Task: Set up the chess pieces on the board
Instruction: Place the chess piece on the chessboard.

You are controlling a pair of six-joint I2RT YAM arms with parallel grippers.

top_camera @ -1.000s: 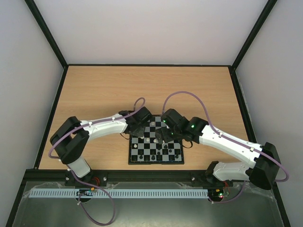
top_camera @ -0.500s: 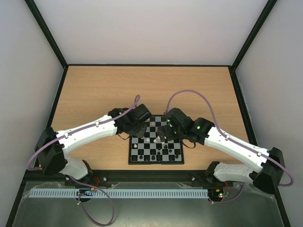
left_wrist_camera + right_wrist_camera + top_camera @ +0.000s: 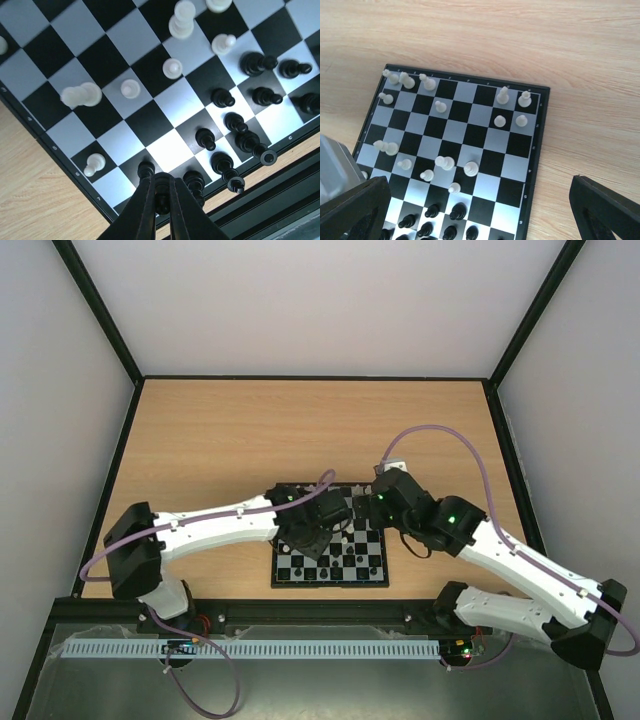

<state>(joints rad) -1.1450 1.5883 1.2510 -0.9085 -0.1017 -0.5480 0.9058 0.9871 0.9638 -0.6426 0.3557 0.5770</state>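
Desk (image 3: pixel 200 440): the wooden surface on which everything is carried.
Left arm (image 3: pixel 220 525): extended from the desk's near-left corner across the left edge of the board.
Right arm (image 3: pixel 520 560): extended from the desk's near-right corner toward the far-right part of the board.
Board (image 3: pixel 330 584): laid flat just inside the middle of the desk's near edge, square to it.
Right gripper (image 3: pixel 480 210): held above the board. The jaws are spread wide and nothing is seen between them.
Left gripper (image 3: pixel 160 200): held low over the board's near-left corner. The jaws are clenched, and a small dark form between the tips is judged to be a pinched black piece (image 3: pixel 161 192).
Cream-white pieces (image 3: pixel 445 162): scattered out of order over the far half of the board, some seemingly on their sides.
Black pieces (image 3: pixel 222 97): crowded along the near rows.
Deciding relation: the board's middle squares lie straight beyond the left tips, along the line of the fingers. The pinched piece's long axis is judged to run the same way. Two of the black pieces are found just beside the tips, one on each side, so a straight descent is called for. The left arm is the nearer.
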